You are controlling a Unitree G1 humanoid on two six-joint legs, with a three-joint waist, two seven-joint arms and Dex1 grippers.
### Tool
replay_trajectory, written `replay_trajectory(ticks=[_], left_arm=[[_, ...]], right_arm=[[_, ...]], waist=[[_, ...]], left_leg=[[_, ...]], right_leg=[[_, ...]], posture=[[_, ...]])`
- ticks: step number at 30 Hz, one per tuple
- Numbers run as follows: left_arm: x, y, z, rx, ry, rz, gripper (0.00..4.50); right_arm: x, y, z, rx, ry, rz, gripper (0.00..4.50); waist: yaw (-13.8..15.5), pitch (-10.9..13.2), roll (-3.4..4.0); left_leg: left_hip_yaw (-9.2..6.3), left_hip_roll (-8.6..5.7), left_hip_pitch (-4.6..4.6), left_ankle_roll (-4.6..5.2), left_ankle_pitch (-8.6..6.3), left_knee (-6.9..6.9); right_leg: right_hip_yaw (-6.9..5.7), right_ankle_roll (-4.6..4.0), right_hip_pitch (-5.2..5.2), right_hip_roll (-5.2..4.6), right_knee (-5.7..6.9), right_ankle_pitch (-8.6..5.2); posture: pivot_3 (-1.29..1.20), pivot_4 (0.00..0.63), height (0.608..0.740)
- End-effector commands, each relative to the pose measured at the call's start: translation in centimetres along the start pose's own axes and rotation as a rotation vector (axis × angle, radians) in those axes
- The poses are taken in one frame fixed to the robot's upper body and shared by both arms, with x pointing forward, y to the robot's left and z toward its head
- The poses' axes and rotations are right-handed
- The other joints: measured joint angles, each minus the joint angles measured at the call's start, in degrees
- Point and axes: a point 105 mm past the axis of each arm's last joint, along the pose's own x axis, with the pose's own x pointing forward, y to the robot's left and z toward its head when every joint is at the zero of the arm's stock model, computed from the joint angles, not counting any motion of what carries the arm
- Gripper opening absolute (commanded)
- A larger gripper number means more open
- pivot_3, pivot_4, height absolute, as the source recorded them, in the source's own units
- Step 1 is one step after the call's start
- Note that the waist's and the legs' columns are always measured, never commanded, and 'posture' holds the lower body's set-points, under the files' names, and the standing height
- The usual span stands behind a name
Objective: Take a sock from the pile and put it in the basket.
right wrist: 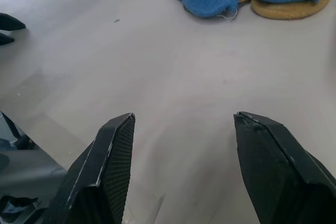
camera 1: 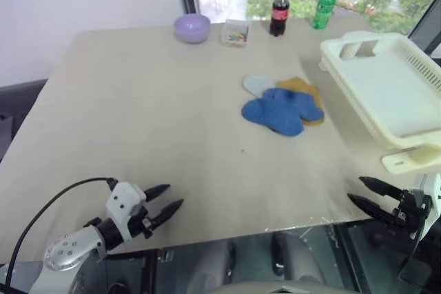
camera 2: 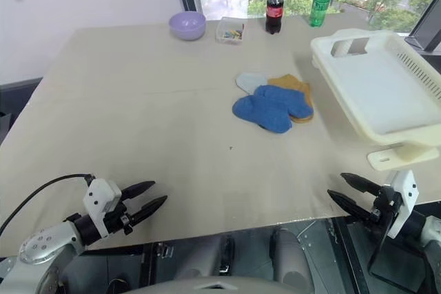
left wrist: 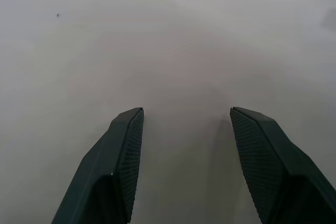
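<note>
The basket [camera 2: 386,94] is sitting at the worktop's [camera 2: 138,115] right edge, its right side cut off by the frame, long axis running near to far. The pile [camera 2: 273,105] is lying just left of it; lower socks are hidden under the blue ones. The right wrist view is catching the pile's near edge. The left gripper [camera 2: 151,196] and right gripper [camera 2: 341,189] are hovering at the near edge, fingers apart, holding nothing.

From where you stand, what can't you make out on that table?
- Pile: how many socks; the blue ones cover those beneath.
- Basket: right side cut off by the head view's edge.
- Small clear box: contents too small to name.
- Bottles: labels too small.
</note>
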Motion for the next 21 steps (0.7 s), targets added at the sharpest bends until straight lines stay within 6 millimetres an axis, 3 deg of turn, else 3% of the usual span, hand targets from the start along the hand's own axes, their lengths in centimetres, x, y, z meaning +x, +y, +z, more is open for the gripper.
replay_trajectory(ticks=[1, 7, 21], left_arm=[[-0.91, -0.03, 1.04, 0.021, -0.042, 0.024, 2.82], [-1.46, -0.74, 1.17, -0.012, -0.076, 0.032, 2.82], [-1.46, -0.73, 1.2, -0.018, -0.083, 0.019, 2.82]], right_arm=[[-0.13, -0.74, 0.81, -0.05, -0.015, 0.0, 3.05], [0.24, -1.57, 0.88, -0.087, -0.004, 0.022, 3.05], [0.77, -1.2, 1.12, -0.103, -0.013, 0.039, 3.05]], waist=[[-0.1, 0.0, -0.03], [0.0, 0.3, -0.46], [0.0, 0.3, -0.49]], left_leg=[[0.08, 0.0, 0.0, 0.06, 0.02, 0.0], [0.73, 0.12, 0.21, 0.24, -0.13, 0.03], [0.81, 0.13, 0.24, 0.32, -0.23, 0.04]], right_leg=[[0.06, 0.0, -0.02, 0.01, 0.0, 0.0], [0.1, 0.0, -0.05, -0.19, 0.01, 0.01], [0.16, 0.0, -0.06, -0.13, 0.05, 0.02]], posture=[[0.0, 0.15, 0.732], [0.0, 0.15, 0.732], [0.0, 0.15, 0.732]])
